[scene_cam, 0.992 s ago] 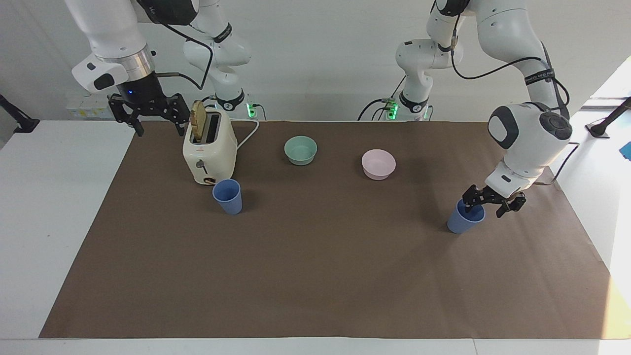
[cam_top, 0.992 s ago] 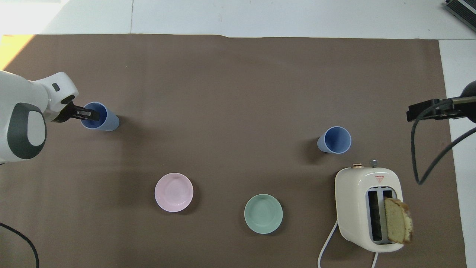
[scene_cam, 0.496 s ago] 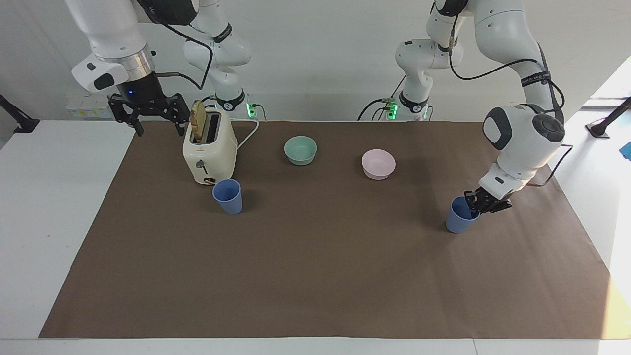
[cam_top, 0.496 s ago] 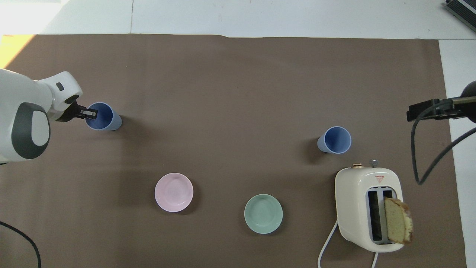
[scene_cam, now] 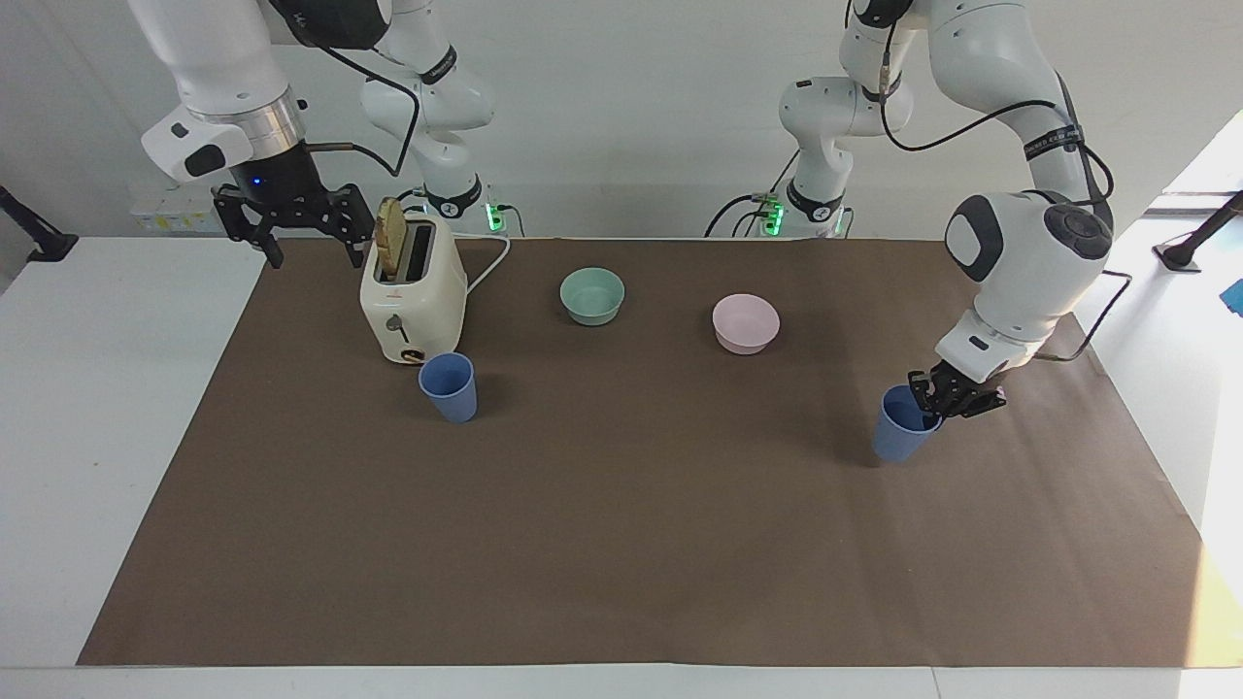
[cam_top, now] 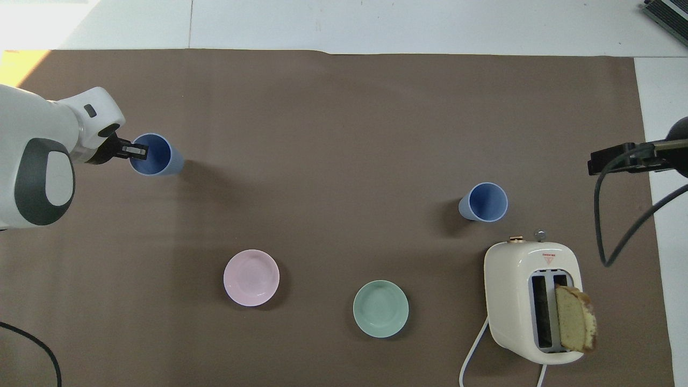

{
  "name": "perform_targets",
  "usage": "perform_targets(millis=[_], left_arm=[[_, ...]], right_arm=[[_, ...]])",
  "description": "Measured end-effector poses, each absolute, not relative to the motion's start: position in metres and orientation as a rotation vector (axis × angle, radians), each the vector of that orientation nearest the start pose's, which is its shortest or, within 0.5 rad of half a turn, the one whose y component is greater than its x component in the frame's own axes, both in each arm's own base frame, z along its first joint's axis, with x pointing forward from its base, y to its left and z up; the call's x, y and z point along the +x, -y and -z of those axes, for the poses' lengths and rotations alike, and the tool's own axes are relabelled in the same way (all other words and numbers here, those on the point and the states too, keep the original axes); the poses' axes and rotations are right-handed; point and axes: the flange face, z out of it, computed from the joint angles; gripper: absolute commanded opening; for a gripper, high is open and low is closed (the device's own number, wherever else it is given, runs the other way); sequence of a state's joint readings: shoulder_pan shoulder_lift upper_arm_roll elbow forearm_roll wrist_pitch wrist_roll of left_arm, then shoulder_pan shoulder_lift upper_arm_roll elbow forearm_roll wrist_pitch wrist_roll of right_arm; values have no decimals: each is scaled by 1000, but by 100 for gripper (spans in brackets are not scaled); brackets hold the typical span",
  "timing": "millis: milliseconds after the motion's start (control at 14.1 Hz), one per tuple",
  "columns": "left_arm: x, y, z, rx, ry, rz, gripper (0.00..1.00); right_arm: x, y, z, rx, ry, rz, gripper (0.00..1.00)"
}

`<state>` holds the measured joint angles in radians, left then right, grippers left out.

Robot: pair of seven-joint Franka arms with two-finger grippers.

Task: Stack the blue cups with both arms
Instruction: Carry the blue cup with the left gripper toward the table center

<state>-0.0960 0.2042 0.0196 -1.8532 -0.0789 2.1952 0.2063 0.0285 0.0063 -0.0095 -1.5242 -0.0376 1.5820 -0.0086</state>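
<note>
Fingers [scene_cam: 934,408] pinching cup [scene_cam: 899,435] rim, mat edge near

- Two cups [scene_cam: 902,429] [scene_cam: 449,385]: plain matte blue.
- One bowl [scene_cam: 592,295]: pale green.
- Other bowl [scene_cam: 746,322]: pale pink.
- Toaster [scene_cam: 412,293]: cream, small red mark on top.
- Bread slice [scene_cam: 390,236]: tan, darker crust.
- Table cover [scene_cam: 621,544]: plain brown.
- Arms [scene_cam: 1020,262]: white with grey patches, black grippers.
</note>
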Motion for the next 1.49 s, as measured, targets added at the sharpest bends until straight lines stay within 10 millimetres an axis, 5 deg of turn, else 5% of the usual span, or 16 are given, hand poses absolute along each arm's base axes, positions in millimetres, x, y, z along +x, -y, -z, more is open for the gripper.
perform_targets(millis=[425, 921, 1134, 1417, 1488], left_arm=[[595, 180, -431, -3210, -293, 199, 0], [531, 319, -409, -3258, -121, 163, 0], [508, 356, -394, -3257, -151, 137, 0], [500, 365, -386, -3261, -160, 144, 0], [499, 365, -383, -3259, -158, 138, 11]], right_arm=[[558, -7, -644, -3178, 43, 82, 100], [558, -6, -643, -3178, 42, 78, 100], [558, -6, -642, -3175, 42, 73, 100], [557, -6, -641, -3175, 42, 72, 100], [556, -6, -642, -3175, 42, 72, 100]])
